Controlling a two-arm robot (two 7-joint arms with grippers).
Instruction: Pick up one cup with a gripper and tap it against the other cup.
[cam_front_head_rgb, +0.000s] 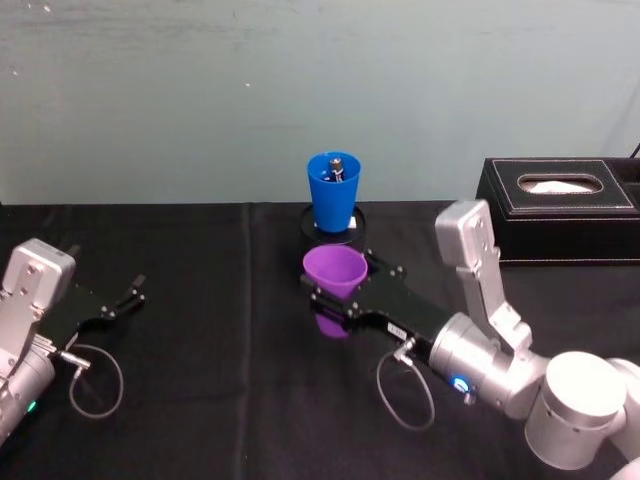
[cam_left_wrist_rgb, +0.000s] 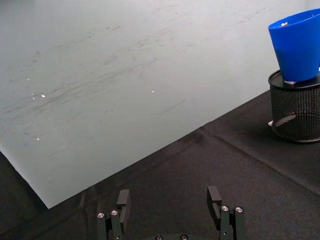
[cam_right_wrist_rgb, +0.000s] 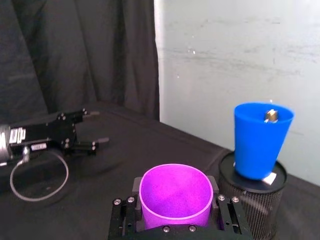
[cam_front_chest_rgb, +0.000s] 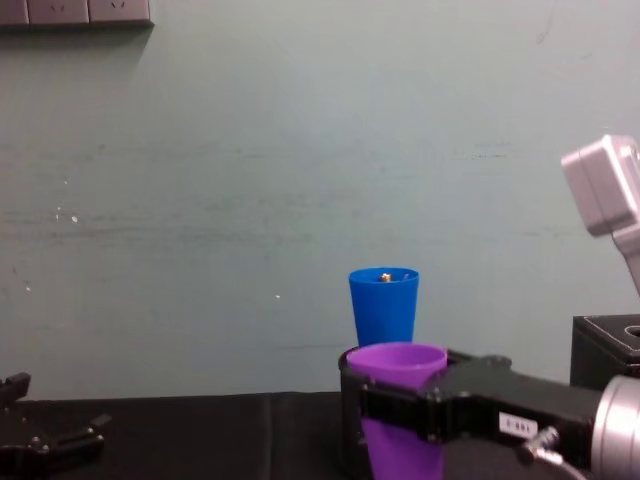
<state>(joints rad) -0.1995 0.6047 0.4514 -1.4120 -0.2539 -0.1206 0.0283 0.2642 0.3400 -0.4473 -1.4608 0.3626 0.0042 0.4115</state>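
Observation:
The purple cup (cam_front_head_rgb: 335, 272) stands upright between the jaws of my right gripper (cam_front_head_rgb: 338, 286), which is shut on it just below the rim. It sits a short way in front of the blue cup (cam_front_head_rgb: 333, 190), apart from it. The blue cup rests on top of a black mesh pen holder (cam_front_head_rgb: 346, 231) at the back middle of the table. In the right wrist view the purple cup (cam_right_wrist_rgb: 175, 192) fills the gripper (cam_right_wrist_rgb: 175, 212), with the blue cup (cam_right_wrist_rgb: 261, 140) beyond. My left gripper (cam_front_head_rgb: 125, 298) lies open at the far left, holding nothing.
A black tissue box (cam_front_head_rgb: 560, 205) stands at the back right, close to my right arm. A black cloth (cam_front_head_rgb: 220, 380) covers the table, and a pale green wall rises right behind the cups. A small metallic piece lies inside the blue cup.

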